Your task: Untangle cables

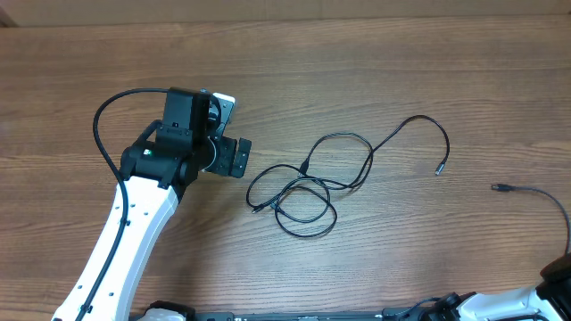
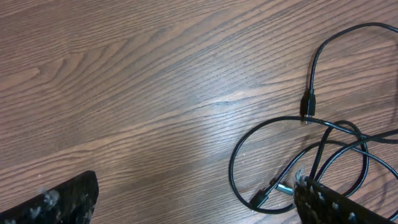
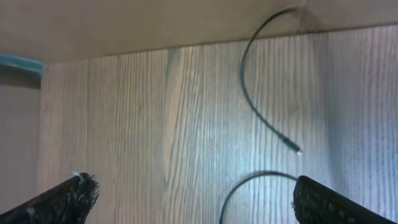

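Observation:
The cables lie in a loose tangle of thin black loops at the table's middle, one end stretching out to the right. A separate thin cable lies at the far right, its plug pointing left. My left gripper hovers just left of the tangle, open and empty. In the left wrist view the loops and two metal-tipped plugs lie by its right finger. My right gripper is open over bare wood, with a plug end and a cable arc ahead of it.
The wooden table carries nothing else. The left arm's thick black lead loops out to the left of its wrist. The right arm sits at the bottom right corner. The table's edge shows in the right wrist view.

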Motion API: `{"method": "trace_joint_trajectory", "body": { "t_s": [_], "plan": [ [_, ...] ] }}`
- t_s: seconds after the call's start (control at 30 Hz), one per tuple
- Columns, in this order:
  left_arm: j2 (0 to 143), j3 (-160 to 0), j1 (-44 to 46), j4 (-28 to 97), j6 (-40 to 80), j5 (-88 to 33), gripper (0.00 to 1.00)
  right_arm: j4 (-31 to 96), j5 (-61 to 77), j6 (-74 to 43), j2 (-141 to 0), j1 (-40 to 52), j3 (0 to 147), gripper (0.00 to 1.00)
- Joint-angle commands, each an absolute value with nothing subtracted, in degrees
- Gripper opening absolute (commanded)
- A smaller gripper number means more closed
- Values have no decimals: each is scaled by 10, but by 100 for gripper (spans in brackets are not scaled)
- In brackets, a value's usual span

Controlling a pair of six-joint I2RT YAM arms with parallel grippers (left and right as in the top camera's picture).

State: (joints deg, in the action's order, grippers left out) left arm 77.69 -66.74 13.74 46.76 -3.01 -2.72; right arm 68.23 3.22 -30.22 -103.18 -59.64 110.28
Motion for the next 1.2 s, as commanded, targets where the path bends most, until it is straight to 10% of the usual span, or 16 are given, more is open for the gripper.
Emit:
{"method": "trace_joint_trajectory", "body": {
  "t_s": [0.0, 0.5, 1.17],
  "plan": [
    [779, -672, 135, 467, -37, -25, 100, 684, 79, -295, -1030, -601, 1102, 100],
    [779, -672, 135, 467, -37, -25, 100, 776, 233, -127, -1030, -558, 1102, 100],
    [779, -672, 135, 467, -37, -25, 100, 831, 227, -96, -1030, -119, 1076, 100]
  ]
}}
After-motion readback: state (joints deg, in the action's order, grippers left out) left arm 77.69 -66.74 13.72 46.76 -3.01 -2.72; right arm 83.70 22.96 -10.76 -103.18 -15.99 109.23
